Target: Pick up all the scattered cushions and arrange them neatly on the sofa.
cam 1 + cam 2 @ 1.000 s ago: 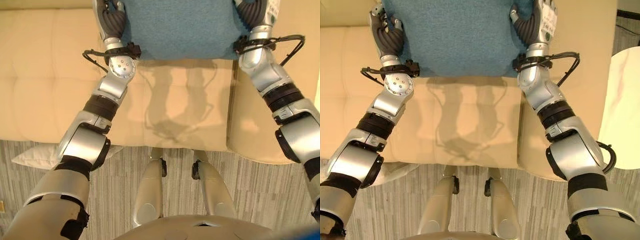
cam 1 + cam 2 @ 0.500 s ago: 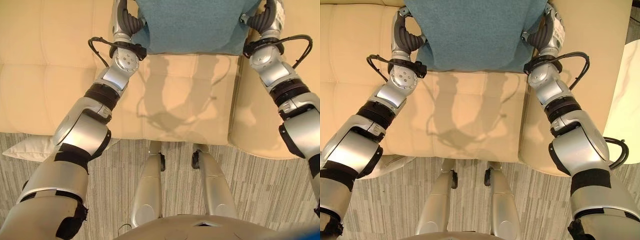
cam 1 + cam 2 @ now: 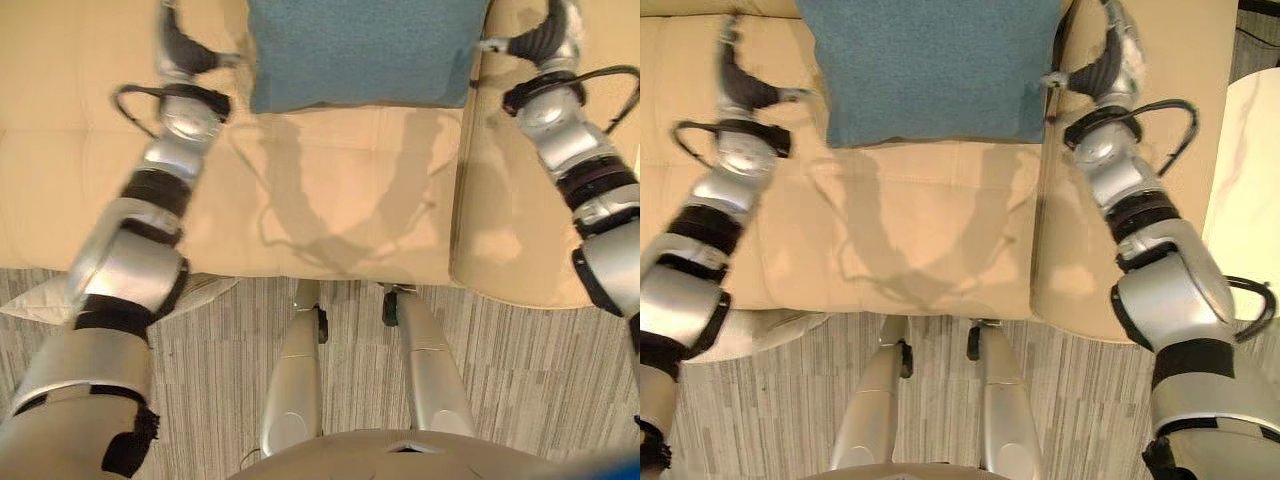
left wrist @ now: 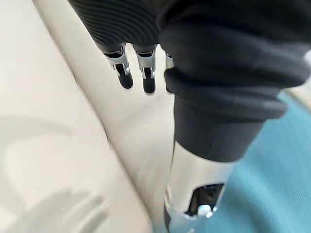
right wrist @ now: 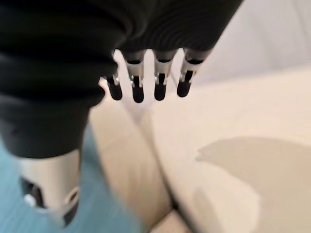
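A teal cushion (image 3: 360, 50) rests on the seat of the beige sofa (image 3: 330, 200), against its back. My left hand (image 3: 185, 50) hovers a little to the cushion's left, fingers straight and apart from it. My right hand (image 3: 545, 35) is just off the cushion's right edge, also open and holding nothing. In the left wrist view the fingers (image 4: 124, 73) point at the sofa seam with the teal cushion (image 4: 272, 184) beside the thumb. In the right wrist view the straight fingers (image 5: 158, 87) reach over bare sofa, the teal cushion (image 5: 14, 204) beside them. A cream cushion (image 3: 40, 300) lies on the floor by the sofa's front left.
A white round table (image 3: 1250, 180) stands to the right of the sofa. Grey striped carpet (image 3: 520, 370) runs along the sofa's front edge. The seat in front of the teal cushion is bare.
Both hands have let go of the teal cushion and swung outward to either side. The cushion now rests on the sofa by itself.
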{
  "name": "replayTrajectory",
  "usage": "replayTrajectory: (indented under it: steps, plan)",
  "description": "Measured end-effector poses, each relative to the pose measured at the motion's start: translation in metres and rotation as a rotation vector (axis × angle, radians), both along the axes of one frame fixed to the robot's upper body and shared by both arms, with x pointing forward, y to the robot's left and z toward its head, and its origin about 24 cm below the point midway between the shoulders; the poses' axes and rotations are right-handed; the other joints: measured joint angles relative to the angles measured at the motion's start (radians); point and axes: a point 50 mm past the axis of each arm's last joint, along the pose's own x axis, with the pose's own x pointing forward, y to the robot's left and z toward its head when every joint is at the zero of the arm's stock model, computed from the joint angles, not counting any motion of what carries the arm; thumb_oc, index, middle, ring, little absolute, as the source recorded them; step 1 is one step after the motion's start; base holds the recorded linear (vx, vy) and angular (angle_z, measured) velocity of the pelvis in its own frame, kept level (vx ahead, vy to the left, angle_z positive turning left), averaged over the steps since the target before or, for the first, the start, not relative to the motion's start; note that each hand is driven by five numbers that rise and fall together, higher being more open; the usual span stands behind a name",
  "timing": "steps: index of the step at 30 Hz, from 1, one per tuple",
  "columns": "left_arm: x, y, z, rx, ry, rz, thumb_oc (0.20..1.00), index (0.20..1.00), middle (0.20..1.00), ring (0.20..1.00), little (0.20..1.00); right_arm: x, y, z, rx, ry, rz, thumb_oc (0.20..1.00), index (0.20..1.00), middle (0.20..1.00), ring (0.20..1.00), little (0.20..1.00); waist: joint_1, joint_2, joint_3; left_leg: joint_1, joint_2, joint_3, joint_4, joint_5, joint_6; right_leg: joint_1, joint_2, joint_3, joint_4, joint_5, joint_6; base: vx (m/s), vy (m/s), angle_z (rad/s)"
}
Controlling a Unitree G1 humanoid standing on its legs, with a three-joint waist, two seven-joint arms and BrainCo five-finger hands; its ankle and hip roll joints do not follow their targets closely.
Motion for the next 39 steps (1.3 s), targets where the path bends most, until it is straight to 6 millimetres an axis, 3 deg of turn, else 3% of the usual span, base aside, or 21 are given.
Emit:
replayTrajectory:
  steps: [2, 4, 5, 6, 8, 9, 10, 11, 12, 13, 16, 18, 19, 22, 24, 28, 31, 34, 35, 37, 39]
  plan:
    - [-0.030, 0.043, -0.006, 0.013, -0.012, 0.084, 1.000, 1.000, 1.000, 1.000, 1.000, -0.023, -0.032, -0.006, 0.029, -0.050, -0.020, 1.000, 1.000, 1.000, 1.000, 1.000, -0.002, 0.000, 0.000, 0.027, 0.000, 0.010, -0.005, 0.000, 0.000, 0.022, 0.000, 0.007, 0.003, -0.006, -0.008, 0.05, 0.003, 0.03]
    - [-0.045, 0.057, -0.040, -0.005, 0.046, 0.106, 1.000, 1.000, 1.000, 1.000, 1.000, -0.035, -0.054, -0.044, 0.069, 0.028, -0.075, 1.000, 1.000, 1.000, 1.000, 1.000, 0.003, -0.002, -0.001, 0.095, -0.003, 0.013, -0.009, -0.002, 0.000, 0.098, -0.001, 0.007, -0.006, -0.019, -0.003, 0.07, -0.010, 0.07]
    - [-0.052, 0.050, -0.060, -0.010, 0.072, 0.057, 1.000, 1.000, 1.000, 1.000, 1.000, -0.042, -0.056, -0.065, 0.087, 0.070, -0.054, 1.000, 1.000, 1.000, 1.000, 1.000, 0.007, -0.004, -0.002, 0.131, 0.000, 0.012, -0.012, -0.032, 0.002, 0.134, 0.003, 0.007, -0.005, -0.039, -0.006, 0.07, -0.014, 0.02]
    - [-0.070, 0.024, -0.107, -0.101, 0.067, -0.059, 1.000, 1.000, 1.000, 1.000, 1.000, -0.061, -0.050, -0.105, 0.169, 0.111, 0.009, 1.000, 1.000, 1.000, 1.000, 1.000, 0.027, -0.013, -0.023, 0.202, 0.000, 0.015, -0.020, -0.043, 0.005, 0.204, 0.003, 0.010, -0.014, -0.051, -0.018, 0.11, -0.011, -0.02]
    - [-0.081, 0.010, -0.149, -0.185, 0.156, -0.098, 1.000, 1.000, 1.000, 1.000, 1.000, -0.070, -0.043, -0.134, 0.223, 0.169, 0.031, 1.000, 1.000, 1.000, 1.000, 1.000, 0.024, -0.022, -0.068, 0.210, 0.001, 0.023, -0.016, -0.076, 0.008, 0.214, 0.006, 0.013, -0.011, -0.065, -0.017, 0.16, -0.002, 0.02]
    - [-0.122, -0.007, -0.185, -0.349, 0.135, -0.133, 1.000, 1.000, 1.000, 1.000, 1.000, -0.109, -0.033, -0.168, 0.325, 0.168, 0.074, 1.000, 1.000, 1.000, 1.000, 1.000, 0.026, -0.027, -0.071, 0.267, 0.005, 0.024, -0.018, -0.088, 0.010, 0.284, 0.005, 0.005, -0.033, -0.064, -0.029, 0.08, 0.020, 0.07]
    - [-0.146, -0.020, -0.214, -0.465, 0.162, -0.120, 1.000, 1.000, 1.000, 1.000, 1.000, -0.131, -0.028, -0.192, 0.362, 0.216, 0.076, 1.000, 1.000, 1.000, 1.000, 1.000, 0.027, -0.029, -0.073, 0.319, 0.007, 0.024, -0.021, -0.079, 0.013, 0.353, 0.007, -0.002, -0.070, -0.062, -0.031, 0.05, 0.035, 0.08]
    - [-0.163, -0.025, -0.247, -0.515, 0.298, -0.095, 1.000, 1.000, 1.000, 1.000, 1.000, -0.144, -0.029, -0.221, 0.354, 0.350, 0.059, 1.000, 1.000, 1.000, 1.000, 1.000, 0.023, -0.033, -0.083, 0.370, 0.005, 0.024, -0.022, -0.080, 0.012, 0.419, 0.008, -0.004, -0.103, -0.060, -0.030, 0.10, 0.050, 0.02]
    - [-0.186, -0.018, -0.292, -0.496, 0.570, -0.079, 1.000, 1.000, 1.000, 1.000, 1.000, -0.160, -0.030, -0.273, 0.405, 0.568, 0.011, 1.000, 1.000, 1.000, 1.000, 1.000, 0.024, -0.041, -0.173, 0.378, 0.012, 0.027, -0.009, -0.130, 0.010, 0.438, 0.014, -0.004, -0.110, -0.080, -0.020, 0.08, 0.045, -0.02]
    - [-0.199, -0.012, -0.305, -0.515, 0.643, -0.052, 1.000, 1.000, 1.000, 1.000, 1.000, -0.170, -0.026, -0.292, 0.469, 0.626, -0.018, 1.000, 1.000, 1.000, 1.000, 1.000, 0.017, -0.050, -0.195, 0.406, 0.015, 0.031, -0.019, -0.132, 0.008, 0.466, 0.020, -0.002, -0.122, -0.080, -0.019, 0.06, 0.033, -0.03]
    - [-0.210, -0.014, -0.329, -0.532, 0.785, -0.061, 1.000, 1.000, 1.000, 1.000, 1.000, -0.179, -0.020, -0.319, 0.457, 0.800, 0.010, 1.000, 1.000, 1.000, 1.000, 1.000, 0.016, -0.042, -0.204, 0.430, 0.015, 0.032, -0.023, -0.125, 0.005, 0.495, 0.018, -0.002, -0.139, -0.067, -0.011, 0.03, 0.045, -0.03]
    - [-0.244, -0.024, -0.378, -0.495, 1.133, -0.084, 1.000, 1.000, 1.000, 1.000, 1.000, -0.199, -0.011, -0.363, 0.404, 1.073, 0.017, 1.000, 1.000, 1.000, 1.000, 1.000, -0.002, -0.023, -0.222, 0.544, 0.015, 0.046, -0.044, -0.129, 0.013, 0.620, 0.019, 0.001, -0.197, -0.057, -0.008, 0.00, 0.046, -0.11]
    - [-0.254, -0.028, -0.389, -0.481, 1.231, -0.093, 1.000, 1.000, 1.000, 1.000, 1.000, -0.209, -0.008, -0.373, 0.393, 1.144, 0.022, 1.000, 1.000, 1.000, 1.000, 1.000, -0.004, -0.019, -0.235, 0.565, 0.015, 0.053, -0.044, -0.139, 0.016, 0.646, 0.020, 0.009, -0.211, -0.055, -0.005, 0.02, 0.023, -0.15]
    - [-0.290, -0.035, -0.418, -0.489, 1.472, -0.051, 1.000, 1.000, 1.000, 1.000, 1.000, -0.244, -0.005, -0.404, 0.414, 1.333, -0.035, 1.000, 1.000, 1.000, 1.000, 1.000, -0.013, -0.008, -0.255, 0.622, 0.016, 0.062, -0.044, -0.151, 0.018, 0.717, 0.023, 0.013, -0.257, -0.044, 0.004, 0.03, -0.010, -0.10]
    - [-0.304, -0.035, -0.422, -0.498, 1.526, -0.036, 1.000, 1.000, 1.000, 1.000, 1.000, -0.261, -0.011, -0.411, 0.426, 1.392, -0.076, 1.000, 1.000, 1.000, 1.000, 1.000, -0.014, -0.007, -0.257, 0.658, 0.018, 0.072, -0.044, -0.159, 0.017, 0.755, 0.027, 0.019, -0.282, -0.036, 0.000, 0.02, -0.042, -0.14]
    - [-0.315, -0.030, -0.425, -0.490, 1.584, -0.005, 1.000, 1.000, 1.000, 1.000, 1.000, -0.288, -0.019, -0.421, 0.477, 1.466, -0.171, 1.000, 1.000, 1.000, 1.000, 1.000, -0.026, -0.013, -0.256, 0.703, 0.031, 0.070, -0.044, -0.158, 0.020, 0.831, 0.044, 0.024, -0.323, -0.027, -0.005, 0.00, -0.053, 0.01]
    - [-0.320, -0.033, -0.428, -0.496, 1.621, 0.004, 1.000, 1.000, 1.000, 1.000, 1.000, -0.326, -0.023, -0.432, 0.555, 1.564, -0.294, 1.000, 1.000, 1.000, 1.000, 1.000, -0.028, -0.009, -0.245, 0.730, 0.042, 0.056, -0.021, -0.168, 0.005, 0.885, 0.063, 0.016, -0.369, -0.016, -0.019, -0.08, -0.021, 0.09]
    - [-0.309, -0.038, -0.429, -0.504, 1.617, -0.004, 1.000, 1.000, 1.000, 1.000, 1.000, -0.332, -0.025, -0.433, 0.559, 1.582, -0.315, 1.000, 1.000, 1.000, 1.000, 1.000, -0.028, -0.002, -0.204, 0.726, 0.046, 0.054, 0.030, -0.187, -0.012, 0.883, 0.063, 0.016, -0.336, -0.030, -0.054, -0.15, 0.066, -0.09]
    - [-0.303, -0.040, -0.429, -0.509, 1.607, -0.005, 1.000, 1.000, 1.000, 1.000, 1.000, -0.327, -0.025, -0.433, 0.562, 1.579, -0.321, 1.000, 1.000, 1.000, 1.000, 1.000, -0.030, -0.028, -0.196, 0.706, 0.021, 0.043, 0.103, -0.226, -0.057, 0.877, 0.035, 0.014, -0.348, 0.003, -0.098, -0.20, 0.142, -0.36]
    - [-0.285, -0.052, -0.429, -0.536, 1.563, -0.038, 1.000, 1.000, 1.000, 1.000, 1.000, -0.316, -0.027, -0.430, 0.549, 1.552, -0.308, 1.000, 1.000, 1.000, 1.000, 1.000, -0.051, -0.052, -0.194, 0.708, -0.037, 0.014, 0.275, -0.330, -0.033, 0.880, -0.012, 0.035, -0.388, 0.057, -0.074, -0.16, 0.173, -0.25]
    - [-0.273, -0.069, -0.431, -0.564, 1.537, -0.086, 1.000, 1.000, 1.000, 1.000, 1.000, -0.309, -0.028, -0.428, 0.541, 1.539, -0.304, 1.000, 1.000, 1.000, 1.000, 1.000, -0.084, -0.010, -0.202, 0.788, -0.018, -0.004, 0.177, -0.359, -0.026, 0.864, 0.001, 0.038, -0.394, 0.078, -0.057, -0.23, 0.214, 0.01]
